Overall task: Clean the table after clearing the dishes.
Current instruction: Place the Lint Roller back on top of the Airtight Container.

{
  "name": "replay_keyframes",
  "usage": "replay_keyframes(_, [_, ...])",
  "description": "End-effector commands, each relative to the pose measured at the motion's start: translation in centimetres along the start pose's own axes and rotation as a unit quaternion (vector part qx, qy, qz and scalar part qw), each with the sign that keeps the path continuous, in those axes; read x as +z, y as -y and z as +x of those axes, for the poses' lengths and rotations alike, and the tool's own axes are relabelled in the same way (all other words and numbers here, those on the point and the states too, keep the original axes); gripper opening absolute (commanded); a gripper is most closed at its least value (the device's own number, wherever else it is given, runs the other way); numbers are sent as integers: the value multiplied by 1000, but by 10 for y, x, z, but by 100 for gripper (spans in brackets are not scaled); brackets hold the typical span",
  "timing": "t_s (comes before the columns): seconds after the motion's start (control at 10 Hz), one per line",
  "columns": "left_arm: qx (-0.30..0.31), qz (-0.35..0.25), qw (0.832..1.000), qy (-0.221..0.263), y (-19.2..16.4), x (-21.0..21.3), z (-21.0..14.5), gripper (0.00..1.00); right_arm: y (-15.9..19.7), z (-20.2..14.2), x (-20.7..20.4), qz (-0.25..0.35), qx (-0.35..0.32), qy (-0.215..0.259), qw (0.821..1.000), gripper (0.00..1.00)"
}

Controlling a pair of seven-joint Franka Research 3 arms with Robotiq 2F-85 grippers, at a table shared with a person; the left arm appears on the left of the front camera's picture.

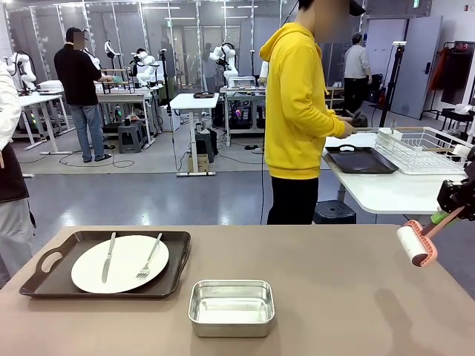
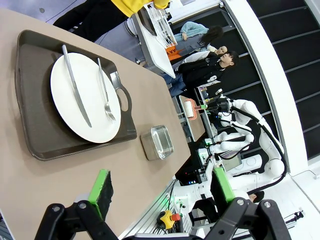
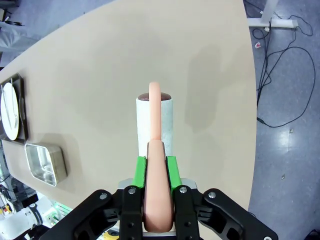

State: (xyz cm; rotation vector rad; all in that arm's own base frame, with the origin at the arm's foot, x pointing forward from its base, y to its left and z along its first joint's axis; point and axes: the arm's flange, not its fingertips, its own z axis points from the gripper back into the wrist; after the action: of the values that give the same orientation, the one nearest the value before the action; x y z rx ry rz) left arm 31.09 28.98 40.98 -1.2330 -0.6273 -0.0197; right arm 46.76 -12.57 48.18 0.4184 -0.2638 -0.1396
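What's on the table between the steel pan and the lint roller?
Nothing: bare table from the steel pan to the lint roller, in the front and right wrist views.

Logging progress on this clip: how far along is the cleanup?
Done: one dark tray already sits on the white side table by the person. In hand: the right gripper is shut on a pink-handled lint roller over the brown table. Left: the second tray with plate, knife and fork remains there; the left gripper hangs open.
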Motion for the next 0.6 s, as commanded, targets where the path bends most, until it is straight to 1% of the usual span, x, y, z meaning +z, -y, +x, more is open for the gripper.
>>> replay_keyframes(0.0, [-3, 1, 1000, 2, 1, 1, -1, 100, -1, 2, 1, 7, 6, 6, 1000, 20])
replay_keyframes(0.2, [-3, 1, 1000, 2, 1, 1, -1, 100, 0, 0, 0, 0, 0, 0, 1000, 20])
replay_keyframes(0.3, [-3, 1, 1000, 2, 1, 1, -1, 100, -35, 0, 1, -17, 74, -3, 997, 20])
replay_keyframes(0.5, [-3, 1, 1000, 2, 1, 1, -1, 100, -108, 2, 3, -35, 202, -7, 979, 20])
